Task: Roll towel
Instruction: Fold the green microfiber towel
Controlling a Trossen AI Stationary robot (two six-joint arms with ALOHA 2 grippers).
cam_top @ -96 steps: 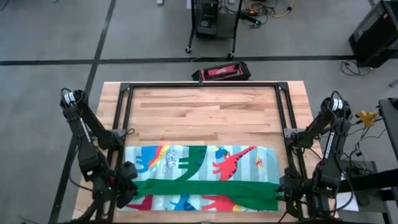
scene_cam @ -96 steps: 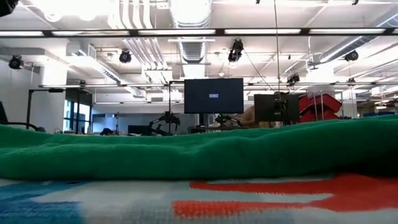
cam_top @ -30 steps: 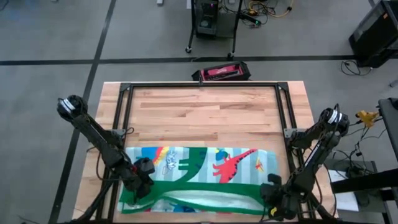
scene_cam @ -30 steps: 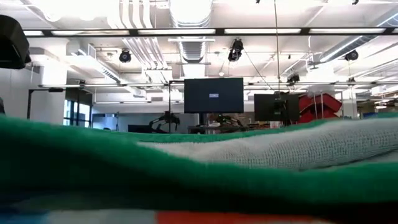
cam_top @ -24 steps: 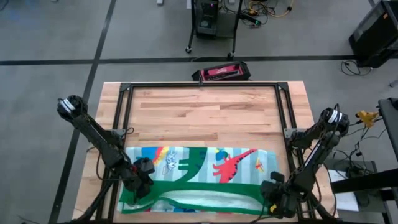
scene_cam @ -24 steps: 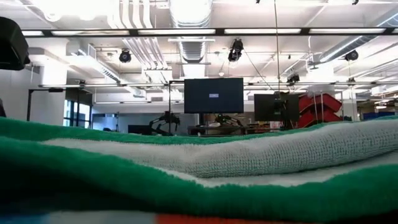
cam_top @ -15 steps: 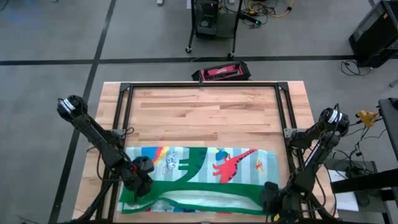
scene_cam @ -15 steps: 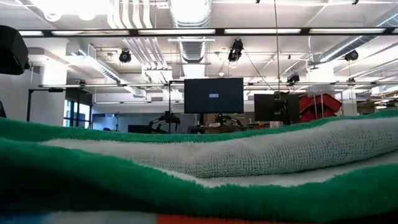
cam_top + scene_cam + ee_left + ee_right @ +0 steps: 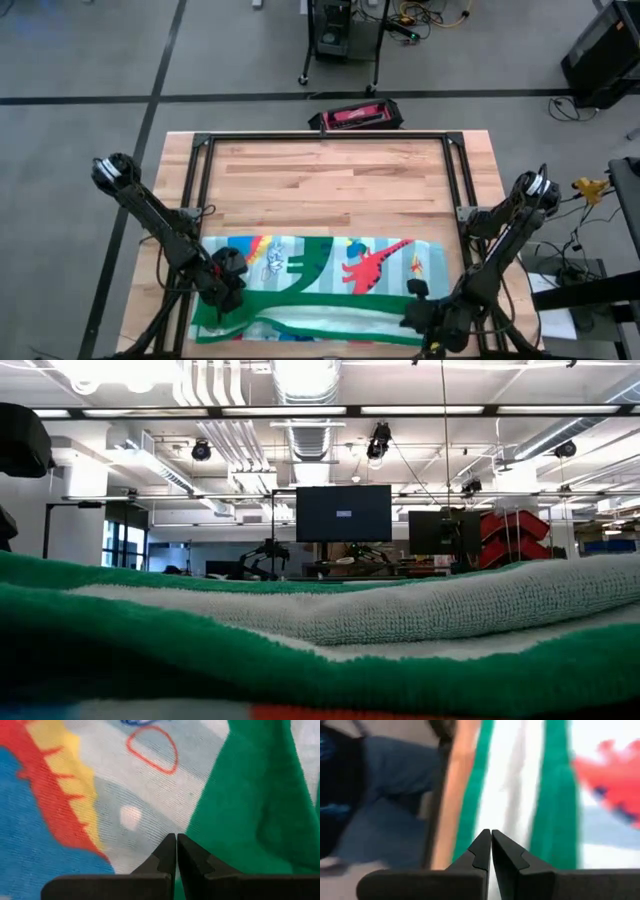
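Observation:
The towel (image 9: 320, 275) lies flat along the table's near edge, dinosaur print up. Its near long edge is folded over into a green band with a pale strip (image 9: 330, 322). In the low view these stacked layers (image 9: 320, 650) fill the lower half. My left gripper (image 9: 226, 285) is shut over the towel's left end, where print meets green (image 9: 176, 838). My right gripper (image 9: 408, 318) is shut low over the fold's right part, its tips above the pale strip (image 9: 490, 834). My left gripper points its shut fingers down at the towel's left end, at the edge of the green band (image 9: 210, 820); whether the tips touch the cloth I cannot tell. My right gripper points along the fold toward the table's left, over the pale strip (image 9: 507, 795); whether it touches I cannot tell.
A black frame (image 9: 320, 137) rims the wooden table, whose far half (image 9: 320, 190) is bare wood. A red and black case (image 9: 355, 117) lies beyond the far edge. The table's near edge (image 9: 452, 810) runs close beside the fold. Monitors stand in the room behind (image 9: 343, 513).
My right gripper has slid toward the table's left along the near fold and has shut. The folded layers have sunk a little in the low view. My left gripper has kept its place over the towel's left end.

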